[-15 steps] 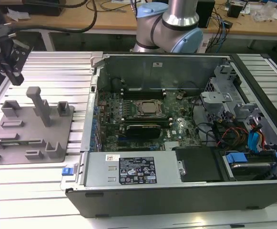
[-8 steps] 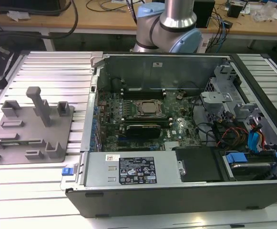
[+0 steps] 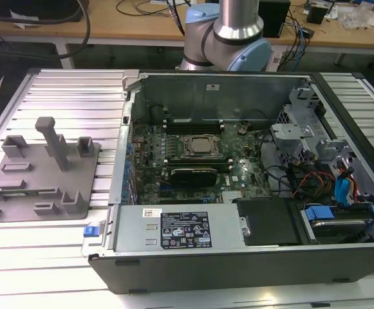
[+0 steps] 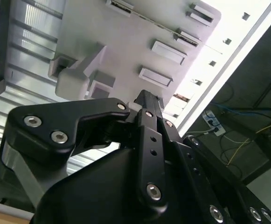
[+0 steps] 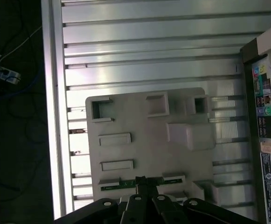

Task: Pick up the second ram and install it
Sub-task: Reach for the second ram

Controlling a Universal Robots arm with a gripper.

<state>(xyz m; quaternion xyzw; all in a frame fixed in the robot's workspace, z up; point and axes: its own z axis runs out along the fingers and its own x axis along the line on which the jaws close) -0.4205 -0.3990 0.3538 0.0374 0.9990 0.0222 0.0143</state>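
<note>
In the first wrist view the tool (image 5: 142, 181) was nearest the lens. Its fingers looked drawn together to 1 narrow tip, and as far as I could judge it had hold of nothing. It hung well above the work, lined up over the near edge of the grey holder tray (image 5: 154, 149).

Below that tip lay the second ram (image 5: 121, 185), a thin green strip seen edge-on. It stood in a long slot of the tray between 2 small grey brackets, and the tool was apart from it, not touching. So the pick-up had not been made: the stick was still parked in its holder and every step of the task was left to do.

Beyond the ram the tray carried 2 flat rectangular blocks, then a tall post (image 3: 53, 138) and a few square pockets at its far edge. The tray rested on the ribbed aluminium tabletop (image 3: 64, 90).

Further off, at the exterior view's right of the tray, stood the open computer case (image 3: 238, 264). Inside it the motherboard (image 3: 148, 154) lay flat, with the CPU socket (image 3: 203, 147) near its middle and rows of memory slots running just beside it. I could not tell which of those slots were filled. At the far side of the case rose the arm (image 3: 238, 26), climbing out of the exterior view.
</note>
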